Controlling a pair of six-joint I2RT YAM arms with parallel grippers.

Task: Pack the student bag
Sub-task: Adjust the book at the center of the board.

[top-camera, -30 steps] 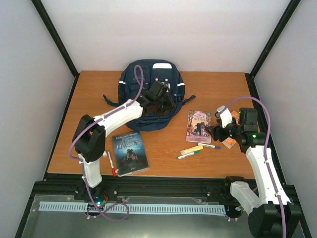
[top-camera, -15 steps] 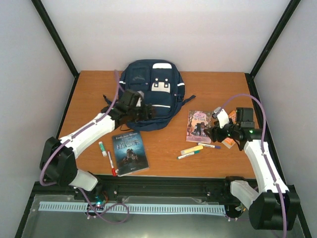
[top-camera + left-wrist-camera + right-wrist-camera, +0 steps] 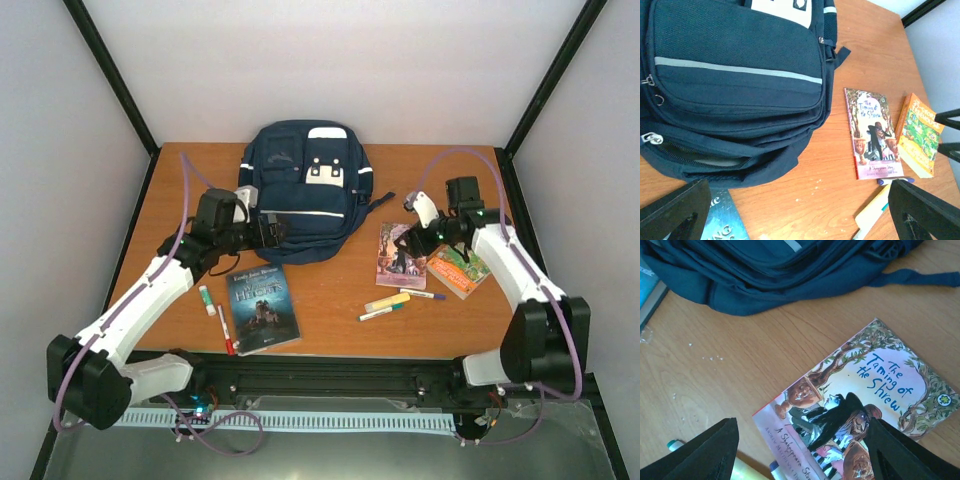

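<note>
The navy student bag [image 3: 305, 190] lies flat at the back middle of the table, pockets up; its lower zipper gapes a little in the left wrist view [image 3: 700, 159]. My left gripper [image 3: 275, 232] is open and empty, high by the bag's near left edge, above bare wood [image 3: 800, 220]. My right gripper [image 3: 402, 240] is open and empty, hovering over the pink "Taming of the Shrew" book [image 3: 401, 258], which fills the right wrist view [image 3: 865, 405]. A blue book [image 3: 262, 305] lies in front of the bag. An orange-green book [image 3: 458, 268] lies right of the pink one.
A yellow highlighter [image 3: 387, 301] and two pens [image 3: 380, 313] lie near the pink book's near end. A red marker [image 3: 226, 330] and a small green-capped stick [image 3: 206, 299] lie left of the blue book. Black frame posts stand at the table's corners.
My left arm has swung left and drawn back from above the bag to its near left edge. My right arm has moved back toward the pink book, uncovering the orange-green book.
</note>
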